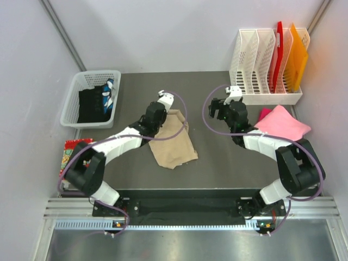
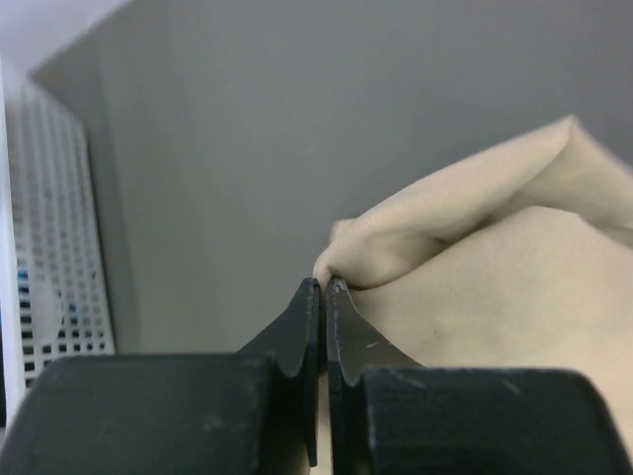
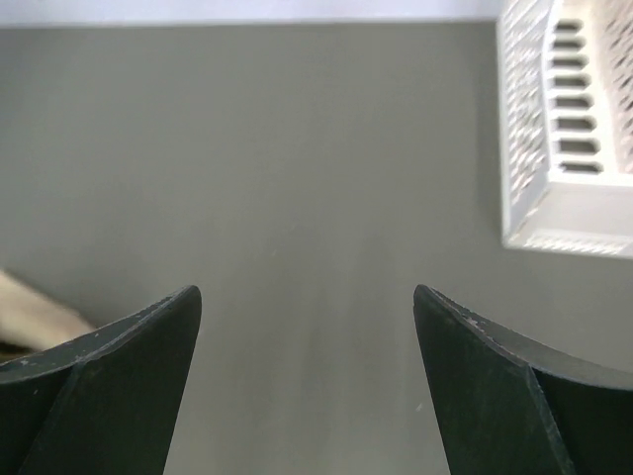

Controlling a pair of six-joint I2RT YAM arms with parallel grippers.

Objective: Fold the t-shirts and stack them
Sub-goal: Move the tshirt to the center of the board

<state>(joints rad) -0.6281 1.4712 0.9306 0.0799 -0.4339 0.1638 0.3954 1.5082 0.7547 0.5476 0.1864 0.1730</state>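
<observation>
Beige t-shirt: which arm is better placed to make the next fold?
Left. The left end effector is shut on the beige t-shirt; the right end effector hangs open over the table.

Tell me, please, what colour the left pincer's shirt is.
The shirt is beige, clearest in top external view.

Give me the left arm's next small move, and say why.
Probably draw the pinched edge across the beige t-shirt to complete a fold: the left gripper has its jaws shut on a raised edge; the right gripper is open and empty.
</observation>
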